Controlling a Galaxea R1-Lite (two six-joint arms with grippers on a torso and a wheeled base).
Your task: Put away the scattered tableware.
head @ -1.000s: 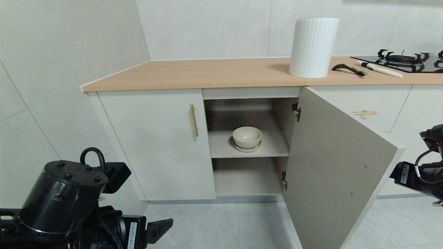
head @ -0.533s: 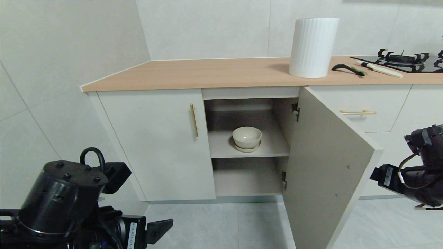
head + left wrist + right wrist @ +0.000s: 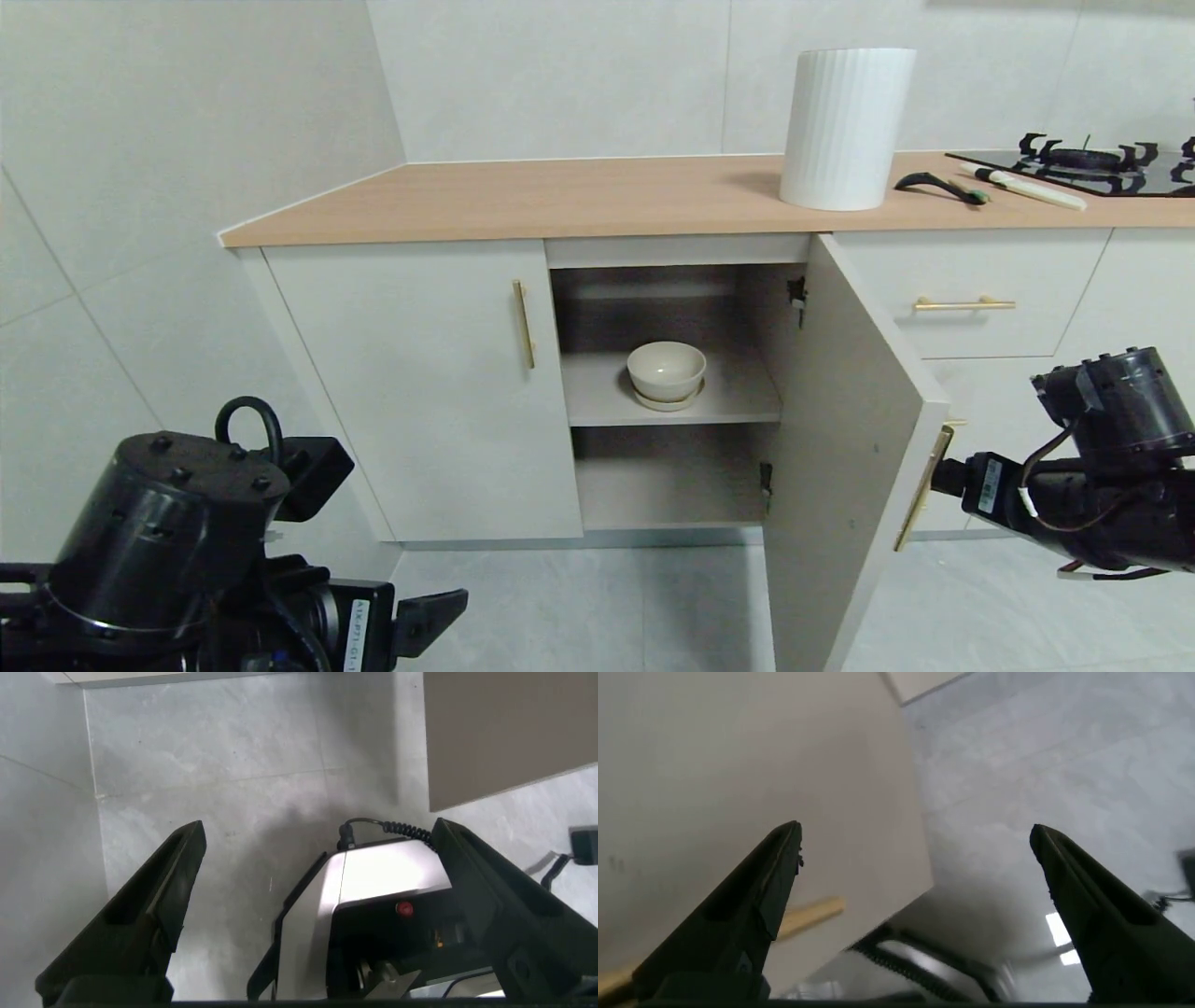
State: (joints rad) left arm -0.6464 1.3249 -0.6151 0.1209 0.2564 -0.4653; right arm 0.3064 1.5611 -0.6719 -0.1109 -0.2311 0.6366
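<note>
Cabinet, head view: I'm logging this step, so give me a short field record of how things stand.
cabinet door: partly open
upper shelf: bowl on a plate
right gripper: open, by the door's outer face and handle
left gripper: open, low above the floor
counter: white ribbed container

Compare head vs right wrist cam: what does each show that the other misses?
Head view, not the right wrist: the bowl on a plate on the upper shelf, the countertop with a white ribbed canister, and the closed left-hand door. Right wrist view, not the head: the right gripper close up, fingers spread either side of the edge of the open cabinet door. Both: that door, its brass handle and the grey floor.
</note>
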